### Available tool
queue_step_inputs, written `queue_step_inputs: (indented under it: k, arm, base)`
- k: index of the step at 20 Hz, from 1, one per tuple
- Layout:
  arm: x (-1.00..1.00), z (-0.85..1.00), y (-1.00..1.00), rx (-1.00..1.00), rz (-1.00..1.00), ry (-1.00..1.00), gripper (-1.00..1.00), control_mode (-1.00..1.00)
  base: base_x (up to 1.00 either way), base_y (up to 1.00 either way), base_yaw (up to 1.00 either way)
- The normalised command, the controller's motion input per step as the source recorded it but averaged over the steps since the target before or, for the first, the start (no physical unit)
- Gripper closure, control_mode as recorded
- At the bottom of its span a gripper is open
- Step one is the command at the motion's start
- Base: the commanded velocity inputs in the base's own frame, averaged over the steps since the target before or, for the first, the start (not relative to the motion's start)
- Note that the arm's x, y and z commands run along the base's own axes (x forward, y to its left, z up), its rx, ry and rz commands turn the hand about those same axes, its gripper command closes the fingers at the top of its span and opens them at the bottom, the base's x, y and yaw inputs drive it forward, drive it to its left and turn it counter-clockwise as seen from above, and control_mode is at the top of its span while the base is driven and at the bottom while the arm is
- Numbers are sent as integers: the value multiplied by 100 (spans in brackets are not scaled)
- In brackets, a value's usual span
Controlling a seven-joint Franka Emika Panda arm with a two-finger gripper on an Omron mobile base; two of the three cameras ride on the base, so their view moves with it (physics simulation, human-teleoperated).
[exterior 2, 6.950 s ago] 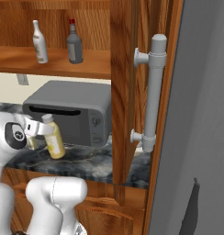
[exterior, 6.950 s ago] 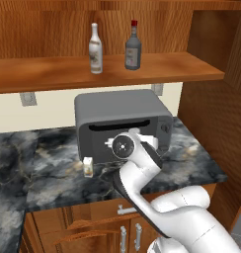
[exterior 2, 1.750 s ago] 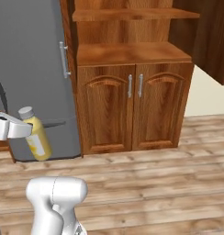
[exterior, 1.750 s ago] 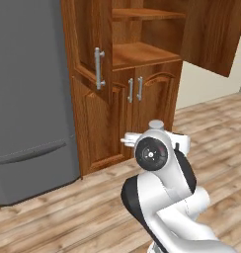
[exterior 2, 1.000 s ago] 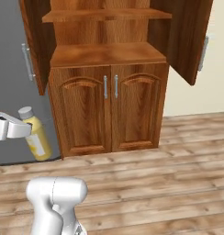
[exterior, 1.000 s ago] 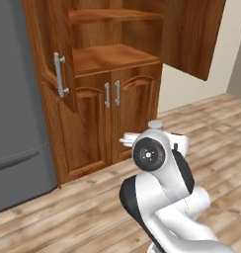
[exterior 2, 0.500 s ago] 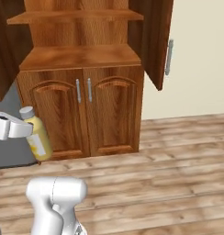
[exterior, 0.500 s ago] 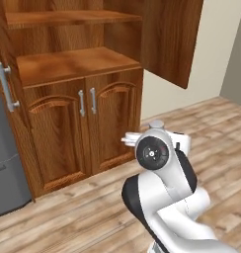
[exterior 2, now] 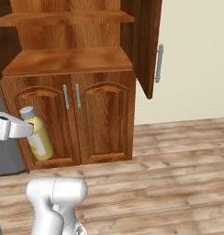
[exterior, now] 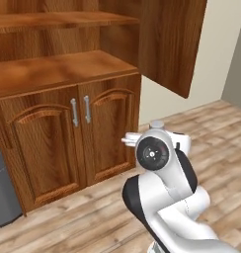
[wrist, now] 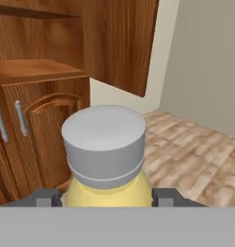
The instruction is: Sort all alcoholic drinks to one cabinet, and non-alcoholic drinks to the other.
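My gripper [exterior 2: 25, 127] is shut on the neck of the plump yellow juice bottle [exterior 2: 39, 139], a non-alcoholic drink, and holds it upright in the air in front of the lower left door. In the hand view its pale grey cap [wrist: 104, 139] and yellow shoulders [wrist: 108, 193] sit between my two finger tips. The brown wooden cabinet [exterior: 58, 70] with arched-panel doors [exterior 2: 72, 121] stands ahead, its deep shelf bay [exterior 2: 68, 59] bare under a shelf board [exterior 2: 63, 18]. My arm [exterior: 159, 168] hides the bottle in the left base view.
The cabinet's tall upper door [exterior 2: 148, 46] hangs open at the right, with a pale wall [exterior 2: 196, 59] behind it. A grey fridge [exterior: 1, 197] shows at the far left. Wooden plank floor [exterior 2: 169, 174] lies in front of the cabinet.
The whole picture has shifted left as the base moves: the cabinet now fills the middle and the fridge has slid to the left edge. The bottle stays in my grip.
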Motion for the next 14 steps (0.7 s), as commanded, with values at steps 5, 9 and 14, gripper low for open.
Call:
queue_step_inputs:
  k: [5,9,14]
  arm:
    - [0,0,0,0,0,0,100,100]
    - [0,0,0,0,0,0,100,100]
    - [0,0,0,0,0,0,100,100]
  base:
    - [71,-1,2]
    - [74,0,4]
    - [77,0,7]
